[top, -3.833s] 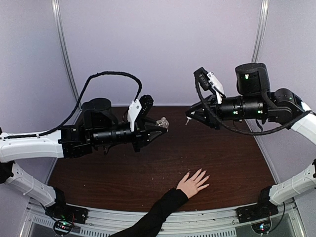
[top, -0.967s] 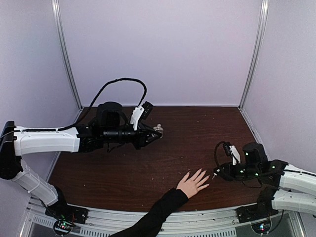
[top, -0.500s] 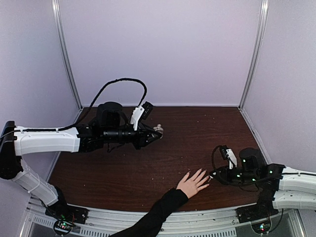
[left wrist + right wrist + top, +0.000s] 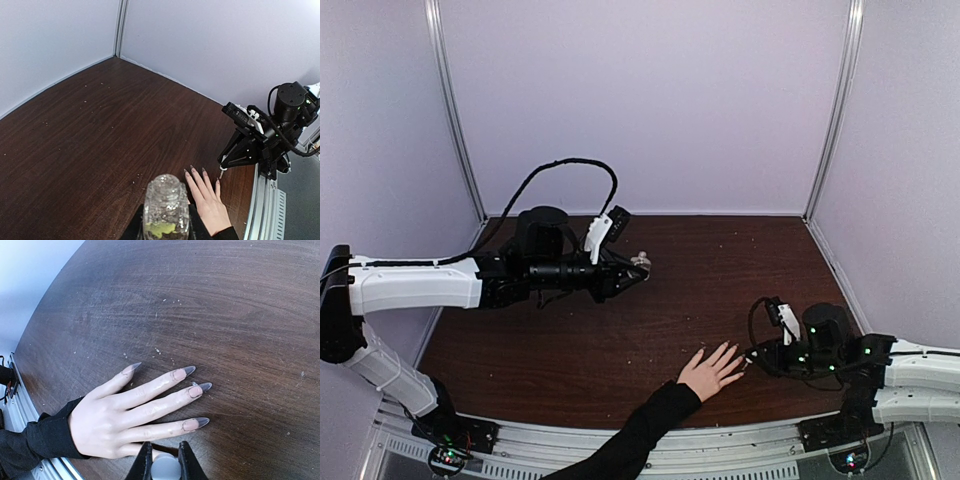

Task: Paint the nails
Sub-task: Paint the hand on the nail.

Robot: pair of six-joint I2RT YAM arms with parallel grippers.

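Lying palm down near the front edge of the table [image 4: 570, 340], right of centre, a human hand [image 4: 712, 370] spreads its 5 fingers toward the far right, with a black sleeve [image 4: 630, 440] running back to the near edge. The nails [image 4: 195, 390] are long and pointed, pinkish at the base and greyish toward the tips. The right wrist view shows 4 of them clearly, while the 5th finger runs under the claw.

The right gripper [image 4: 752, 356] sits low at the near right, just beside the fingertips. It is closed on a small pale applicator [image 4: 165, 469], which shows as a round end pinched between the 2 black fingers [image 4: 145, 460]. In the left wrist view its white tip [image 4: 220, 172] points down just beside the tip of the outermost finger; I cannot tell whether they touch.

The left gripper [image 4: 640, 264] is held above the far middle of the table, well apart from the hand. It is clamped on an upright clear glass bottle [image 4: 166, 205], one finger on each side, with something yellow-green visible inside the glass.
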